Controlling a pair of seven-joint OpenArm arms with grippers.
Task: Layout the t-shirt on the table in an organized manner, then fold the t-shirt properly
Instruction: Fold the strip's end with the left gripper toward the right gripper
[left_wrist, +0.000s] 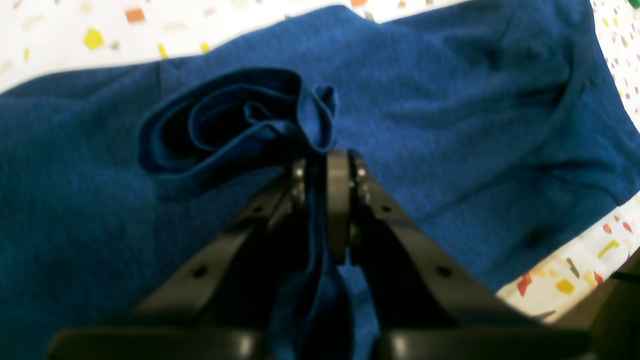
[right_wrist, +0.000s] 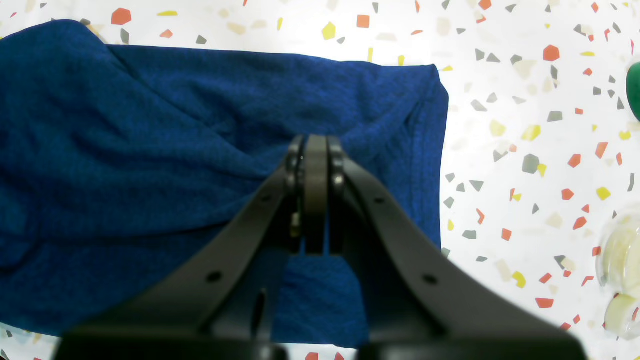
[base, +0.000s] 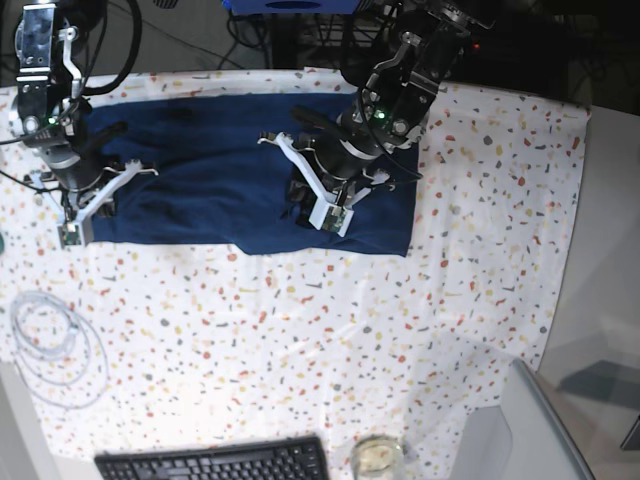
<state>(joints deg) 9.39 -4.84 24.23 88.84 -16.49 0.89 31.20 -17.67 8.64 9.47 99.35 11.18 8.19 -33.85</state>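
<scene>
The navy t-shirt (base: 210, 170) lies spread in a wide band across the far part of the speckled table (base: 300, 330). Over its right half my left gripper (base: 328, 212) is shut on a raised fold. In the left wrist view the fingertips (left_wrist: 325, 157) pinch blue cloth that runs down between the fingers, and a loose curl of t-shirt (left_wrist: 235, 120) bunches just beyond them. At the shirt's left end my right gripper (base: 72, 225) is shut. In the right wrist view creases in the t-shirt (right_wrist: 150, 150) run in towards its closed tips (right_wrist: 316, 142).
A coiled white cable (base: 55, 340) lies at the table's left. A black keyboard (base: 215, 462) and a clear cup (base: 375, 458) sit at the near edge. A clear container (right_wrist: 622, 270) and something green (right_wrist: 635, 90) show at the right wrist view's right edge.
</scene>
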